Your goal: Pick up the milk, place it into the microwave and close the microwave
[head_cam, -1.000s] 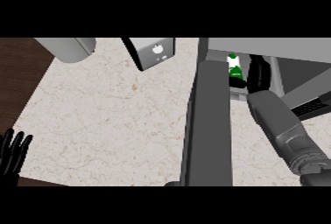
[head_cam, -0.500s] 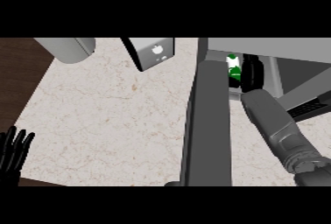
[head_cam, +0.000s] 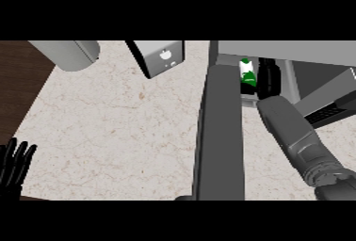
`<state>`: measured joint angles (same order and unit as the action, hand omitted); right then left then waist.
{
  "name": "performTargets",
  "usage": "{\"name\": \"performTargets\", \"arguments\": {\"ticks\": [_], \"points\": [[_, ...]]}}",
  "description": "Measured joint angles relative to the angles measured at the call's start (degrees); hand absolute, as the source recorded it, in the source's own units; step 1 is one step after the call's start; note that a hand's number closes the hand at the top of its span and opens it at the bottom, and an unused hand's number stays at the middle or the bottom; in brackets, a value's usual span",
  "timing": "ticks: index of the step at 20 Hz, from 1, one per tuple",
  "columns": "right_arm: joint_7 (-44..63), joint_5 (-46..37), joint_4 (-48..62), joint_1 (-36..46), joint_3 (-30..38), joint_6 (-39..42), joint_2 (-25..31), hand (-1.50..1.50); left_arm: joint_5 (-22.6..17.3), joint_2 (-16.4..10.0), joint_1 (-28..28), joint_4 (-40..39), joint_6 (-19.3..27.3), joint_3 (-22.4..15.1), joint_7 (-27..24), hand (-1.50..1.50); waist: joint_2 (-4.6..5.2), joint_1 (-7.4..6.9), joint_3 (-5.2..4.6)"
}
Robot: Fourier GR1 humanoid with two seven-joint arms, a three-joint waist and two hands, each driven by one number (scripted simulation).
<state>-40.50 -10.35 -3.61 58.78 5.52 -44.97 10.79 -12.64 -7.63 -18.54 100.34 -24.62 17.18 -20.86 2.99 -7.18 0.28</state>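
The milk (head_cam: 246, 75), a white carton with green markings, stands upright inside the open microwave (head_cam: 306, 52) at the top right. My right hand (head_cam: 269, 77) is inside the cavity, pressed against the carton's right side, with its forearm running down to the lower right. How that hand sits on the carton is hidden. The microwave door (head_cam: 219, 136) is swung wide open, a long grey slab reaching toward me across the counter. My left hand (head_cam: 14, 167) rests open at the lower left edge, fingers up.
A grey cylinder (head_cam: 66, 54) stands at the back left. A white box with a small white logo (head_cam: 163, 56) stands beside the microwave. The speckled counter (head_cam: 111, 127) ends at a dark wooden strip (head_cam: 17, 80) on the left.
My right forearm has swung a little to the left and the hand has shifted slightly left with it. The milk has barely moved. The left hand is still.
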Motion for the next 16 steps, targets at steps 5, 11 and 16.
{"name": "performTargets", "arguments": {"ticks": [5, 11, 16], "points": [[-1.34, 0.77, -0.73, -1.2, 0.94, 1.82, 0.33, -1.5, 1.1, 0.98, -0.77, 0.9, 0.6, -0.45, -0.85, -1.5, -0.36, 0.77, 0.02], [-4.27, 2.09, -1.92, -3.43, 2.38, 5.51, -0.12, -1.5, 1.89, 1.76, -2.07, 1.24, 0.74, -0.55, -1.87, -1.5, -0.79, 1.74, 0.0], [-8.72, 4.11, -3.33, -6.71, 4.24, 12.68, -0.56, -1.5, 2.94, 3.51, -3.91, 3.66, 1.5, -1.87, -1.47, -1.5, -1.3, 2.89, -0.01]]}}
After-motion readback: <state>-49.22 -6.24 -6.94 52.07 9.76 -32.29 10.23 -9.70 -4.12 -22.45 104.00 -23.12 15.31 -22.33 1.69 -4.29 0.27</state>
